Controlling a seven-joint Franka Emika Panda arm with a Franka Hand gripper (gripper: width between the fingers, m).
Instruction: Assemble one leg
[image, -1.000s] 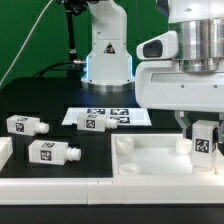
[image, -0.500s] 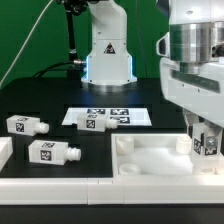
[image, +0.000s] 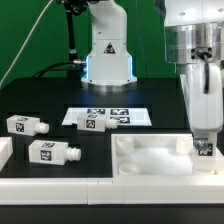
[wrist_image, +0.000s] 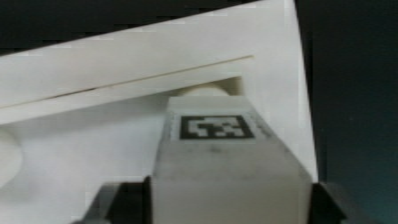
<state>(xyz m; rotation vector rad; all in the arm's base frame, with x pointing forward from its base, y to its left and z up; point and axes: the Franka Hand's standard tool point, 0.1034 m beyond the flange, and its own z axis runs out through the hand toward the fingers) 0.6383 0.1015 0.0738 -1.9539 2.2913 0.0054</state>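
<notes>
Wrist view: you see the leg clamped between the gripper fingers, tag facing you.
Exterior view: you find the leg upright at the tabletop corner on that view's right.
Loose legs: three lie well apart on the table.

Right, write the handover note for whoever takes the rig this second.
Gripper: shut on the leg, held upright over the white tray part at its corner on the exterior view's right.
Other legs: two lie loose on the black table at the exterior view's left; one lies by the marker board.
Done: leg brought to the corner socket.
Left: whether it is fully seated cannot be told; finish seating, then release.
</notes>
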